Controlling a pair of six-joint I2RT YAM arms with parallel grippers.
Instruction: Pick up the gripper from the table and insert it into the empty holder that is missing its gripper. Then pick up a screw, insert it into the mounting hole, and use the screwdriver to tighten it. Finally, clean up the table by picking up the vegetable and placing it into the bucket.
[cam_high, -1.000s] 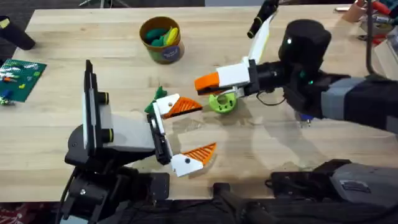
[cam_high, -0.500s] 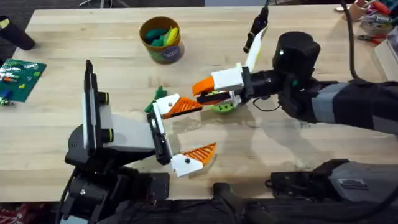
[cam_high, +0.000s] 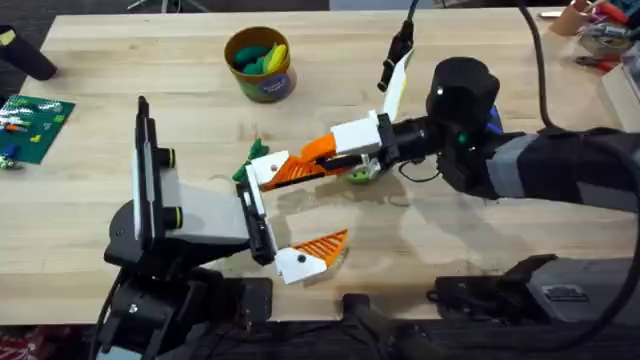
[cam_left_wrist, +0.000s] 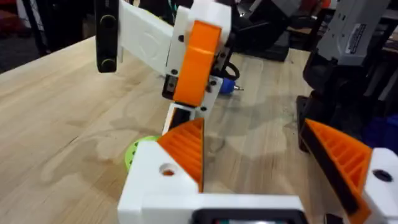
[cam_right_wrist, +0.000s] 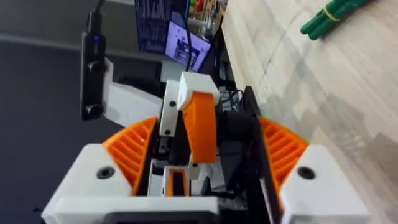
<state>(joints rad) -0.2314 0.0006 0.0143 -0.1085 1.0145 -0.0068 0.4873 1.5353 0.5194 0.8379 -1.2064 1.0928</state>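
Observation:
My left gripper (cam_high: 333, 204) (cam_left_wrist: 252, 130) rests open near the table's front, its white fingers with orange pads spread wide. My right gripper (cam_high: 315, 160) (cam_right_wrist: 208, 134) reaches in from the right, rolled on its side and open. Its tips meet the left gripper's far finger (cam_high: 285, 170), which shows between its pads. The vegetable (cam_high: 249, 155) (cam_right_wrist: 328, 15) lies just behind that finger. The bucket (cam_high: 262, 85) stands at the back, holding green and yellow toys. The blue screwdriver (cam_left_wrist: 229, 86) lies on the table behind the right gripper. The far finger is in its holder, and the screw is out of view.
A lime-green ring (cam_high: 363, 172) (cam_left_wrist: 132, 153) lies under the right gripper. A green board (cam_high: 32, 125) sits at the left edge and a black object (cam_high: 25, 55) at the back left. Clutter (cam_high: 600, 25) fills the back right corner.
My right arm has swung left across the lime-green ring until its tips reach the left gripper's far finger. The left arm has not moved.

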